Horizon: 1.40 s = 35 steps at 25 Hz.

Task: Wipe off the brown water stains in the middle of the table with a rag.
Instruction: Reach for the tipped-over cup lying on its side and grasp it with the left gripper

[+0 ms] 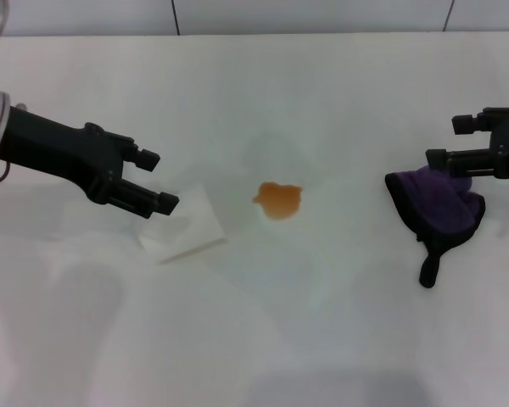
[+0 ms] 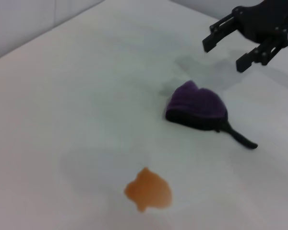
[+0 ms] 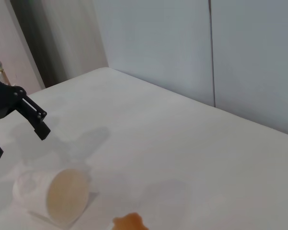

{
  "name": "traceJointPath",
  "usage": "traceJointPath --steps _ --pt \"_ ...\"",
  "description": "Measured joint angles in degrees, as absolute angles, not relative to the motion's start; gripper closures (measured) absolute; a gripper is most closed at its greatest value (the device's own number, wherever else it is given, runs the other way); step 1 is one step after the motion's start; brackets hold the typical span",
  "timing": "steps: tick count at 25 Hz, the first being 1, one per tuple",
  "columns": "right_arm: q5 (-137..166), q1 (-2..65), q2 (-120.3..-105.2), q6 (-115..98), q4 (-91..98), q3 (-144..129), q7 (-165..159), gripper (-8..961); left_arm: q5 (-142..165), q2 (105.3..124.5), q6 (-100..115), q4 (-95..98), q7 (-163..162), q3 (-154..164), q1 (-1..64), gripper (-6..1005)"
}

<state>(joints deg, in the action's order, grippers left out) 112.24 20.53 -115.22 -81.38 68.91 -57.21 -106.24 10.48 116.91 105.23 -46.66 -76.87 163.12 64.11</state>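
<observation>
White and smooth, the table [image 1: 339, 339] is bounded at the far side by pale wall panels. Near its middle the brown water stains [image 1: 278, 200] are seen as one small orange-brown blotch with an uneven edge. At about three o'clock from it, well apart, the rag [image 1: 437, 210] is lying crumpled, dark purple with black edging and a short black tail toward the near edge. The right gripper [image 1: 448, 140] is held well above the table near the rag with its fingers apart, probably placed so that the cloth can be taken. At nine o'clock from the stain, a paper cup [image 1: 187, 225] is lying on its side, and the left gripper [image 1: 159, 180] hovers beside it, fingers also apart and empty.
</observation>
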Motion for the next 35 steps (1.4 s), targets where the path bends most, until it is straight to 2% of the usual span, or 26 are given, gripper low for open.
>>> traceJointPath --steps 14,25,35 --pt "111.32 20.38 -115.22 -81.39 68.52 -57.21 -106.17 182 18.69 116.91 102.82 -46.79 -77.45 163.22 67.20 124" --pt "111.26 20.34 -115.22 -81.32 68.36 -57.21 -105.95 182 18.96 118.31 99.38 -44.43 -77.44 163.22 67.65 125" --pt "111.26 20.13 -115.22 -81.29 68.37 -57.21 -105.82 182 19.49 118.56 97.25 -43.05 -77.76 163.21 67.39 125"
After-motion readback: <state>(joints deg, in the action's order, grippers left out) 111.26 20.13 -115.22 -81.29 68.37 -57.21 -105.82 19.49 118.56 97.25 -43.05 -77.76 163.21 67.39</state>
